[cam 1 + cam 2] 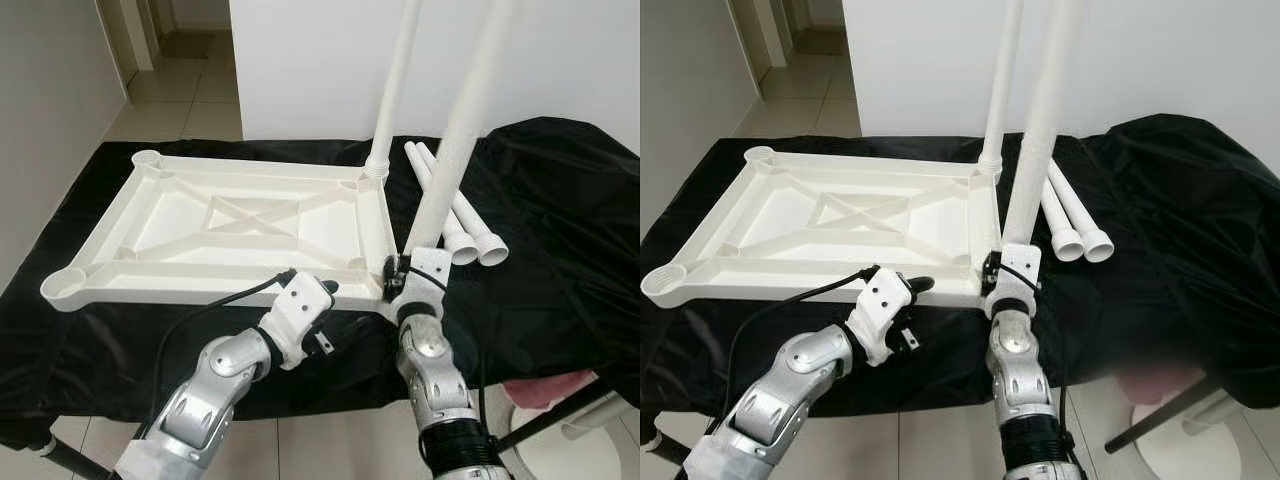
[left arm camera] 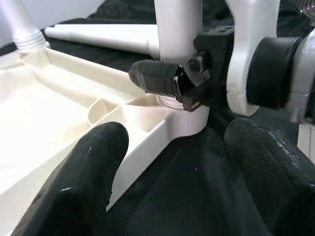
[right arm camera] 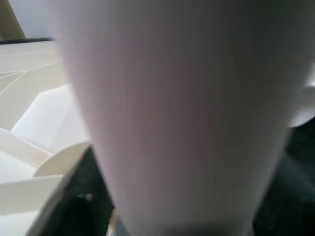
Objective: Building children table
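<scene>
You find no readable text, label, brand, number or sign anywhere here: nothing legible on the white tabletop (image 1: 240, 225) or on the things around it.

— What's the upturned table panel (image 1: 230, 215) made of?
— Cream plastic, smooth, faintly glossy. The legs (image 1: 462, 215) are white plastic tubes, matt.
— And the cover beneath?
— Black cloth (image 1: 560, 230), wrinkled, with a slight sheen.
— The arms?
— Brushed silver metal; the left gripper (image 2: 172, 182) has textured black rubbery fingers (image 2: 83, 182).

Open tabletop underside (image 1: 240, 215) — upright legs (image 1: 455, 130) along its right edge.
</scene>
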`<state>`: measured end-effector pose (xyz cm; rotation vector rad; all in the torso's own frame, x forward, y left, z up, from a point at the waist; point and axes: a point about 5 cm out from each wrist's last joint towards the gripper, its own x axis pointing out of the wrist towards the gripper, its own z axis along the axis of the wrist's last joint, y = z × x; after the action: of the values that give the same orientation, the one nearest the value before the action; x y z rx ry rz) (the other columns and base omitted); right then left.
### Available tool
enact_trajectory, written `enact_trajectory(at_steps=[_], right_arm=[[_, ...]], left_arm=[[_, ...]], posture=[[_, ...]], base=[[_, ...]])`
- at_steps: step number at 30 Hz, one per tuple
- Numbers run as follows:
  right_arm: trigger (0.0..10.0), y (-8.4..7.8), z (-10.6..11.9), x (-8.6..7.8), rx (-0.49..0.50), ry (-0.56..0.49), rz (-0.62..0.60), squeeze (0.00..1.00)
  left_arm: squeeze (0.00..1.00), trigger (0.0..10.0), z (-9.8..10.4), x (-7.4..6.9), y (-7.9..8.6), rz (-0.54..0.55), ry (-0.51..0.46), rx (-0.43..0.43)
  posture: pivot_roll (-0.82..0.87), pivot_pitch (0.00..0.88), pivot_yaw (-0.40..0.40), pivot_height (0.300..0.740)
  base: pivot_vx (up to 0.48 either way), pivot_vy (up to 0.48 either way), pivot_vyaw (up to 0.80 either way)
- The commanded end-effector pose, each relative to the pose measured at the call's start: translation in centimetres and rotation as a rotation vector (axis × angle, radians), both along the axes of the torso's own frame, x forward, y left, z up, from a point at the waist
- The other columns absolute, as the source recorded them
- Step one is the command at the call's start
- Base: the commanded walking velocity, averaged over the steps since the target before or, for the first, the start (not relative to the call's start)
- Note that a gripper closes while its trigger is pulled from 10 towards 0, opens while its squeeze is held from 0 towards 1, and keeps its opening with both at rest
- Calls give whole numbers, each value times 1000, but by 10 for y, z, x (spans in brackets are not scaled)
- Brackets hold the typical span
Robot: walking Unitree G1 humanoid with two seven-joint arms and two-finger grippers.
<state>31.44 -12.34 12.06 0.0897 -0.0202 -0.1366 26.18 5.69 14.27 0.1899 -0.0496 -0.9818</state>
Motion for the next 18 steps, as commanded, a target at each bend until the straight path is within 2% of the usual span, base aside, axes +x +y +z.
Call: enact_trajectory(at_steps=[1,3,4,8,9,12,14,16,18], right_arm=[[10000,-1,1,1,7,-13,17,1000],[10000,1,4,3,15,-28,45,1000],[10000,1,8,3,-12,-46,65,914],[10000,-1,12,2,-20,-68,71,914],[10000,-3,13,0,-35,-88,95,0],[10000,-8,9,-9,-47,-109,118,0],[10000,-8,9,-9,-47,-109,118,0],[10000,-9,7,-25,-36,-146,169,0],[10000,-9,6,-29,-36,-150,174,0]], left_arm=[[0,10000,1,7,3,144,-21,-21],[0,10000,3,8,2,145,-27,-31],[0,10000,5,8,3,148,-29,-52],[0,10000,7,9,5,160,-30,-63],[0,10000,8,10,7,176,-38,-65],[0,10000,10,14,17,225,-41,-76],[0,10000,10,14,17,225,-41,-76],[0,10000,10,13,19,219,-11,-115],[0,10000,10,12,19,208,-10,-114]], posture=[[-23,13,-18,740],[-29,8,-20,740],[-28,13,-20,740],[-23,8,-13,740],[-15,13,-12,740],[-7,20,-12,740],[-7,20,-12,740],[-13,31,9,740],[-15,35,12,740]], base=[[0,0,0],[0,0,0],[0,0,0],[0,0,0],[0,0,0],[0,0,0],[0,0,0],[0,0,0],[0,0,0]])
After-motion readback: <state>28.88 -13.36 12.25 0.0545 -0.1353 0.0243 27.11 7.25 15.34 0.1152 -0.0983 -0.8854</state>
